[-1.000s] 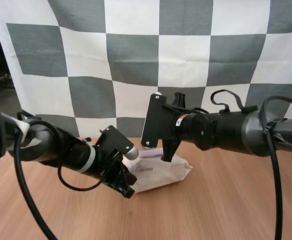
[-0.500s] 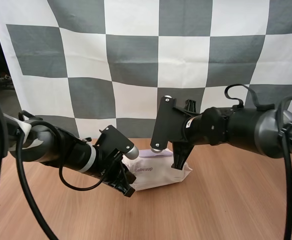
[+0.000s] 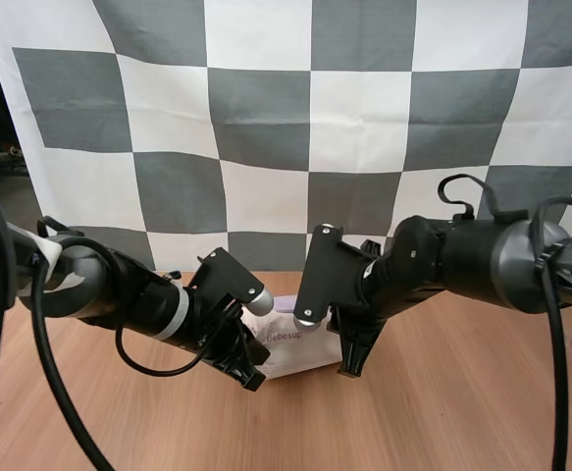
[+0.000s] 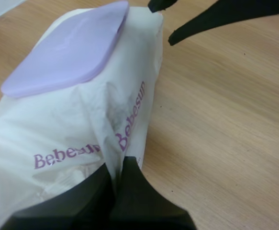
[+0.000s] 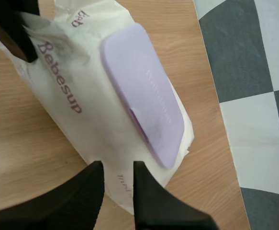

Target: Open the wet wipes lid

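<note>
- L claw (image 4: 116, 176) clenched on a fold of wipes pack (image 4: 77, 129); pack lies on desk (image 3: 442, 412).
- R claw (image 5: 114, 179) released, tips apart over pack end nr purple lid (image 5: 144, 96); lid flat, shut.

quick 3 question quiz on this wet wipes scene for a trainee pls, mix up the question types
1. True or false: the lilac lid of the wet wipes pack is flipped open.
2. What is the left gripper doing? A) hovering open, holding nothing B) pinching a fold of the pack's wrapper C) pressing down on the lid
3. Fill in: the right gripper has its fingers ____, at the end of the pack beside the lid.

Key
1. False: the lid lies flat and shut on the pack.
2. B
3. open (standing apart)
</note>
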Tool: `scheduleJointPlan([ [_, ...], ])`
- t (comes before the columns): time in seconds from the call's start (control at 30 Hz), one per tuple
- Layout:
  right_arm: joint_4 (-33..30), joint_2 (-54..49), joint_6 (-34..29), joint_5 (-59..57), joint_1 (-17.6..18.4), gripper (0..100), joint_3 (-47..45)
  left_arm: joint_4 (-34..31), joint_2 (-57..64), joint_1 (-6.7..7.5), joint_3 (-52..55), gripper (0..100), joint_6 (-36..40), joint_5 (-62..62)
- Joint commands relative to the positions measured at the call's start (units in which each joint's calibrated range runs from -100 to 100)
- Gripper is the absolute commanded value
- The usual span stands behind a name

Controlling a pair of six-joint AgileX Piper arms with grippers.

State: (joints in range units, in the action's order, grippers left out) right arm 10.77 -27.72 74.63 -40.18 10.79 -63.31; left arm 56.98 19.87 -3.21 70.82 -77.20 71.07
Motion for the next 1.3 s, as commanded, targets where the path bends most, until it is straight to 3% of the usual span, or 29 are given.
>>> scheduleJointPlan([
  [0.0,0.0,0.1,0.2,7.1,0.3,37,0.0,-0.2,0.0,-0.04,-0.1,0,0.0,0.0],
  [0.27,0.0,0.1,0.7,11.7,2.7,37,0.1,-0.1,0.0,-0.04,-0.1,0,0.0,-0.1],
  [0.77,-0.9,2.5,0.7,9.8,2.8,37,0.1,-0.4,0.0,-0.04,-0.1,0,0.0,-0.1],
  [0.97,-0.9,4.6,0.7,14.6,2.8,36,0.1,-0.4,0.0,-0.04,-0.1,0,0.0,-0.1],
  [1.13,-0.9,4.5,0.7,15.7,2.8,30,0.1,-0.4,0.0,-0.04,-0.1,0,0.0,-0.1],
  [1.27,-0.9,4.5,0.7,15.7,2.8,15,0.1,-0.4,0.0,-0.04,-0.1,0,0.0,-0.1],
])
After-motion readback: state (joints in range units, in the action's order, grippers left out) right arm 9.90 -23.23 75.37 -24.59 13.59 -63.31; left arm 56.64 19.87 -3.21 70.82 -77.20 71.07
